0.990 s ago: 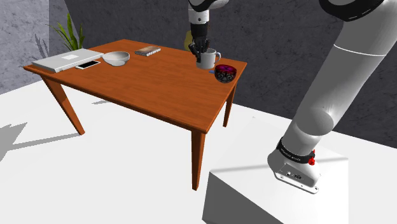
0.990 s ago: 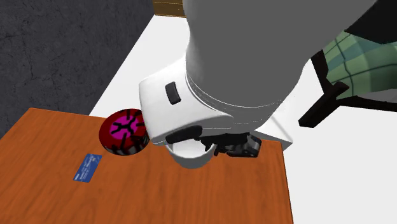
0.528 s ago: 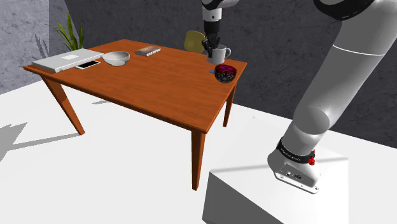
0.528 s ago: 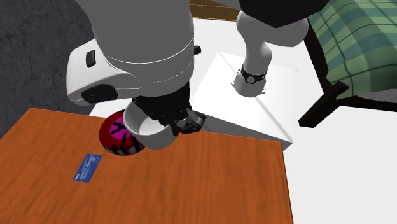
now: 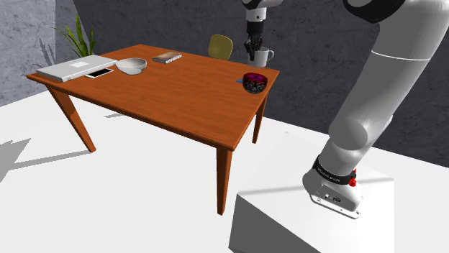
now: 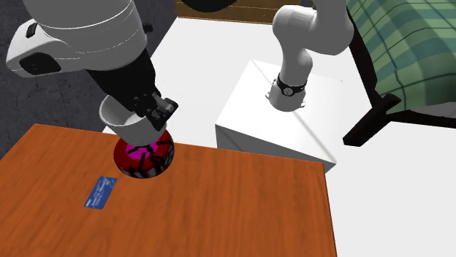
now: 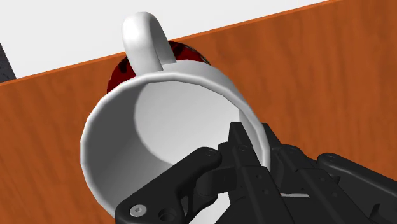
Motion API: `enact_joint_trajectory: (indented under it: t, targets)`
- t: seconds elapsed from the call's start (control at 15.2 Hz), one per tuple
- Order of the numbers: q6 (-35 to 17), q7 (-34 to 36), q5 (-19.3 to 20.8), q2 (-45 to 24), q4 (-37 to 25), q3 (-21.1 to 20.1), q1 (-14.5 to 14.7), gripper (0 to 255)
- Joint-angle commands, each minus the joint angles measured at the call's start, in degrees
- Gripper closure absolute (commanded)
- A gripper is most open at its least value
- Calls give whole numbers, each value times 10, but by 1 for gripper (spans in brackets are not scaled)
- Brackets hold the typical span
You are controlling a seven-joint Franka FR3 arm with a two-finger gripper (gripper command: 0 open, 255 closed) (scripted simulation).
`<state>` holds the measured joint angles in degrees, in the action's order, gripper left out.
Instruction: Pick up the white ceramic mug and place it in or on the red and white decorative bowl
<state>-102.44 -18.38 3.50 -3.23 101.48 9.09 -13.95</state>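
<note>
I hold a white mug (image 5: 260, 56) in the air, with my black gripper (image 5: 252, 52) shut on its rim. One finger sits inside the mug (image 7: 167, 133) and the other outside its wall. The mug (image 6: 121, 118) hangs just above the red bowl with a magenta and black inside (image 6: 145, 157), which stands near the table's corner. In the shoulder view the bowl (image 5: 255, 81) lies below the mug and a little nearer the camera. In the wrist view the bowl (image 7: 121, 72) shows past the mug's handle, mostly hidden by it.
The wooden table (image 5: 173, 97) also carries a blue card (image 6: 100, 191) beside the bowl, a white bowl (image 5: 132, 65), a laptop (image 5: 75, 67), a phone (image 5: 100, 72) and a book (image 5: 167, 57) at its far end. My white stand (image 6: 278, 120) is beyond the table edge.
The gripper has lifted the mug off the table and carried it toward the shoulder view's right, until it hangs over the red bowl.
</note>
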Motion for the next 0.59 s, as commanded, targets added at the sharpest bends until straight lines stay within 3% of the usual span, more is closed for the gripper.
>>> enact_joint_trajectory:
  t: [0.0,0.53]
  targets:
    - [6,-27,-3,-17,-24,12,-13,255]
    - [-45,-34,-4,-27,16,16,-19,255]
